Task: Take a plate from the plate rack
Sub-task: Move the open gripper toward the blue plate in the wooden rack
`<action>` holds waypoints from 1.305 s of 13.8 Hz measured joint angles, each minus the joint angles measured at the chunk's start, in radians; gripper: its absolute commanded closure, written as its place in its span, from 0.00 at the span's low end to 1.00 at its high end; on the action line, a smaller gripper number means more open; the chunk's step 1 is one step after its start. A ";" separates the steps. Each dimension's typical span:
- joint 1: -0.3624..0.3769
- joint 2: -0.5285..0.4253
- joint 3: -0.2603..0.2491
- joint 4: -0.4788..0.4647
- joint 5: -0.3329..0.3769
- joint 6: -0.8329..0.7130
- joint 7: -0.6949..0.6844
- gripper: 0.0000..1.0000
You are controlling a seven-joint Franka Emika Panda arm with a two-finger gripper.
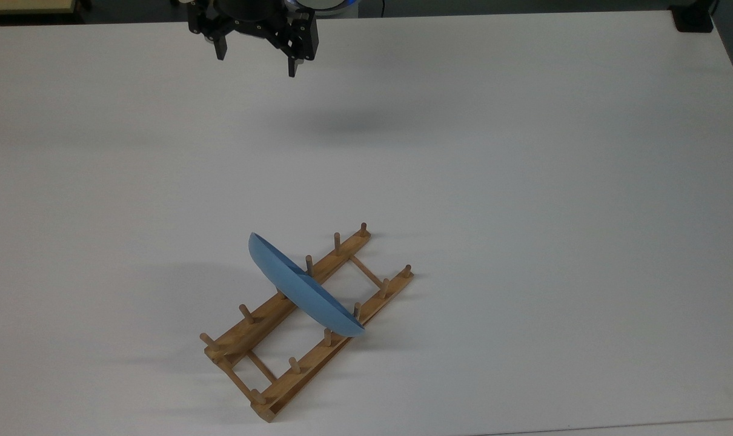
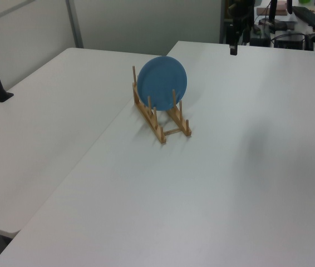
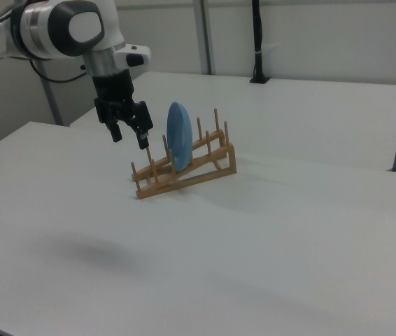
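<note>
White and bare, the tabletop (image 1: 524, 181) carries a wooden plate rack (image 1: 309, 321) set on a diagonal in the lower middle of the top view. A light-blue plate (image 1: 303, 290) stands on edge in the rack, slotted between pegs about midway along the rails and crossing both of them; in the left view its round face (image 2: 162, 82) is turned toward the camera, while in the right view it shows nearly edge-on (image 3: 178, 136). The rack's upright pegs rise on either side of the plate, and two thin crossbars join the rails.

The robot arm's tool (image 1: 256, 57) hangs above the tabletop at the upper edge of the top view, well apart from the rack, its two black fingers (image 1: 292, 63) spread apart with nothing between them. In the right view the tool (image 3: 128, 135) appears just to the right view's left of the plate, pointing downward, beneath the arm's white and grey wrist (image 3: 72, 31). A soft shadow (image 1: 348, 124) lies on the tabletop below the tool.

A second white table (image 2: 52, 100) adjoins the tabletop in the left view.
</note>
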 measured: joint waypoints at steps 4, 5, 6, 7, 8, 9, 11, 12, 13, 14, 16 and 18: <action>0.000 0.000 0.002 0.000 0.000 0.000 0.000 0.00; 0.000 0.001 0.002 0.000 0.000 0.000 0.000 0.00; 0.000 0.001 0.002 0.000 0.000 0.000 0.000 0.00; 0.000 0.001 0.002 0.000 0.000 0.000 0.000 0.00; 0.000 0.001 0.002 0.000 0.000 0.000 0.000 0.00; 0.000 0.001 0.002 0.000 0.000 0.000 0.000 0.00; 0.000 0.001 0.002 0.000 0.000 0.000 0.000 0.00; 0.000 0.001 0.002 0.000 0.000 0.000 0.000 0.00; 0.000 0.002 0.002 0.000 0.000 0.000 0.000 0.00; 0.000 0.002 0.003 0.000 0.000 0.000 0.000 0.00; 0.000 0.006 0.005 0.000 0.000 0.030 0.000 0.00; 0.000 0.018 0.007 0.001 0.000 0.114 0.000 0.00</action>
